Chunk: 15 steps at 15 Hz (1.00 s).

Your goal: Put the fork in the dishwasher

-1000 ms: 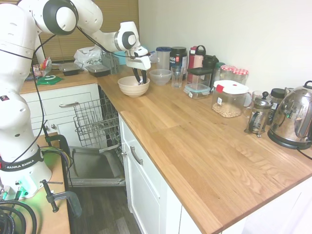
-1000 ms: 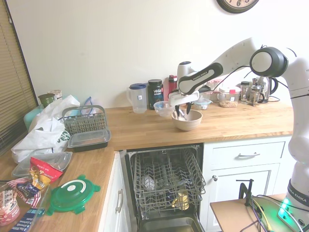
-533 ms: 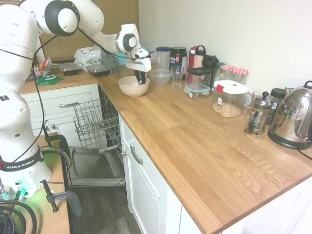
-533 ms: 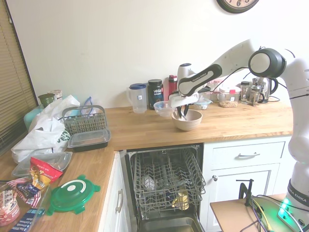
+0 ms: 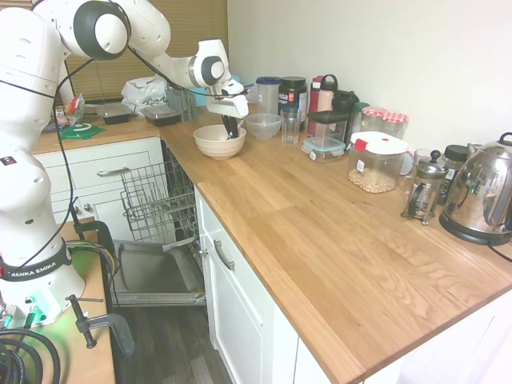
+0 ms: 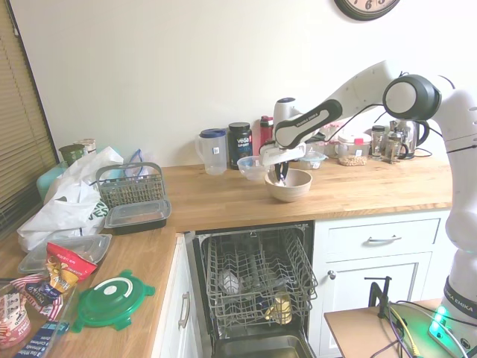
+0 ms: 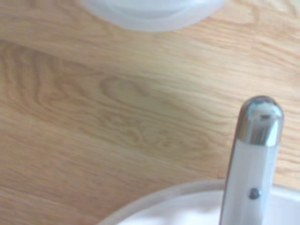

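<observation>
Claw [image 6: 280, 179] reaches into beige bowl [image 6: 290, 186], grip on fork [image 7: 251, 159] unclear.

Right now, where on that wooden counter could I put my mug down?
The broad bare stretch of counter between the beige bowl and the kettle is free. Along the wall it is crowded with jars and bottles. The far side near the wire basket is cluttered with bags and containers.
</observation>
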Each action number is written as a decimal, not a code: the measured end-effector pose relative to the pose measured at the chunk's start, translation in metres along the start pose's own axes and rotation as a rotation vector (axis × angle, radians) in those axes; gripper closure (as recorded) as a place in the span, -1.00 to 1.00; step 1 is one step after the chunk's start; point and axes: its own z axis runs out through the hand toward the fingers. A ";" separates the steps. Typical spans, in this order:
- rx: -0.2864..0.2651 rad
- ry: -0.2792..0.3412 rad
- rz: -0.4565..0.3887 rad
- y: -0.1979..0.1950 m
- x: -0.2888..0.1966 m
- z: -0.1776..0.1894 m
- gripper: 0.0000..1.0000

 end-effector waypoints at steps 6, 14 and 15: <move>0.121 0.096 -0.033 0.023 -0.040 -0.104 1.00; 0.029 0.270 -0.296 0.009 -0.270 -0.157 1.00; -0.015 0.278 -0.331 0.003 -0.297 -0.133 1.00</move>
